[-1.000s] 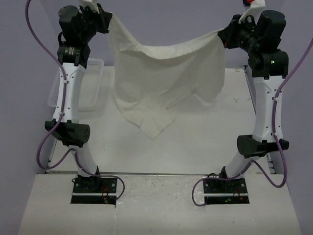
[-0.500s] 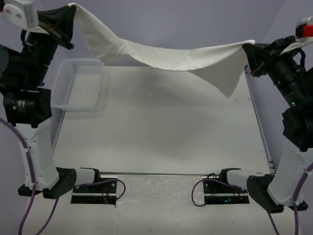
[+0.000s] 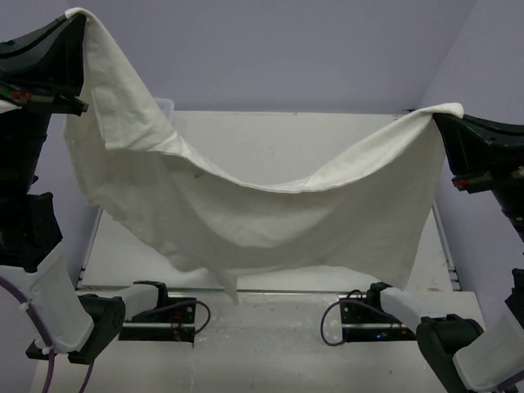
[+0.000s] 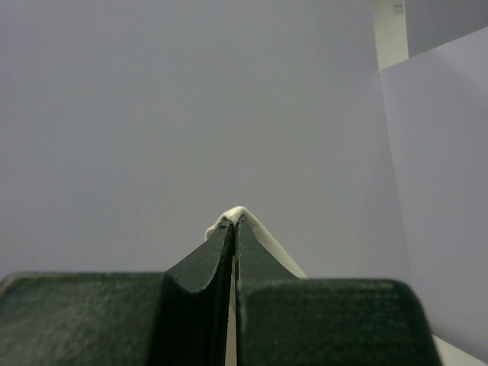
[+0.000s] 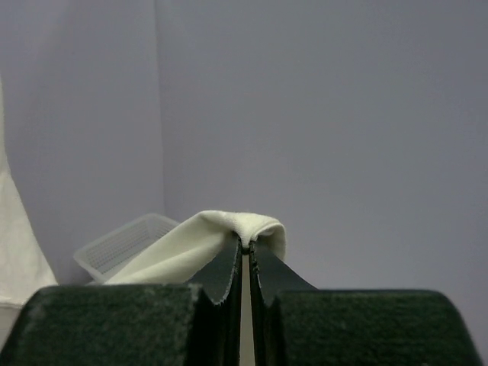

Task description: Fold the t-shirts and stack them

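Observation:
One cream t-shirt (image 3: 270,225) hangs spread wide between both arms, high above the table and close to the overhead camera, sagging in the middle. My left gripper (image 3: 75,15) is shut on its upper left corner, where a thin edge of cloth (image 4: 236,213) pokes out past the black fingertips (image 4: 221,244). At the upper right my right gripper (image 3: 446,113) is shut on the other corner; a fold of the t-shirt (image 5: 229,229) drapes over its fingertips (image 5: 263,263) there.
The white table (image 3: 270,139) lies below, mostly hidden by the hanging cloth. A white mesh basket (image 5: 122,244) shows at the left of the right wrist view; only its rim (image 3: 164,103) peeks out overhead. Arm bases (image 3: 160,315) sit at the near edge.
Both arms have lifted the t-shirt up and toward the near edge, spreading it wider. It went from hanging bunched at the far side to draping across most of the table view.

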You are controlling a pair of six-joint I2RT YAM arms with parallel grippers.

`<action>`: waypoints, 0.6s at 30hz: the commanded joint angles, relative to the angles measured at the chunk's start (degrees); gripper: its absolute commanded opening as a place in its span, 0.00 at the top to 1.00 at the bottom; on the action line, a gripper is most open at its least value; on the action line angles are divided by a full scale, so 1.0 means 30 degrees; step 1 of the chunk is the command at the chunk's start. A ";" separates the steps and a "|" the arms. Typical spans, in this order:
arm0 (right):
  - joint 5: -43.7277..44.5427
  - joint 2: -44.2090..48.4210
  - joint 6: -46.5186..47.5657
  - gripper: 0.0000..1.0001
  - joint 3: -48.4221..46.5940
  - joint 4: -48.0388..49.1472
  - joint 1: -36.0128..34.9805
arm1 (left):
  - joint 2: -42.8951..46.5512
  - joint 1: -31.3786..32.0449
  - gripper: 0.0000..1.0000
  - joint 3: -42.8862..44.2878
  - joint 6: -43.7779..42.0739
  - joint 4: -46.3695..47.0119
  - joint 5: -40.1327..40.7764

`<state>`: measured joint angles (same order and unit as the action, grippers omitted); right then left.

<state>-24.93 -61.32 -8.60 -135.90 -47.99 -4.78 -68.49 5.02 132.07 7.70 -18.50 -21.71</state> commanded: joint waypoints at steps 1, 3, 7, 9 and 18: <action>-0.0070 -0.2057 -0.0502 1.00 0.1059 0.0817 -0.0019 | -0.2185 -0.0002 1.00 0.0126 0.0624 0.0599 -0.0232; 0.0308 -0.3286 -0.0531 1.00 0.1148 0.1053 -0.0019 | -0.2715 -0.0002 1.00 0.0069 0.0625 0.0981 -0.0379; 0.1217 -0.5309 -0.0531 1.00 0.1059 0.2132 0.0010 | -0.4789 -0.0002 1.00 -0.0166 0.0479 0.1625 -0.0261; 0.1628 -0.6824 -0.0385 1.00 0.0186 0.2197 0.0010 | -0.5759 -0.0002 1.00 -0.0108 0.0450 0.1889 -0.0291; 0.3534 -1.2481 0.0874 1.00 -0.3594 0.3982 0.0652 | -1.5013 -0.1605 1.00 0.4726 0.2659 0.4576 -0.1780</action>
<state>-17.45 -97.36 -7.94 -140.35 -43.09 -4.29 -109.08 4.23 142.15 9.34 -11.84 -23.75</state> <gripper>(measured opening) 0.014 0.003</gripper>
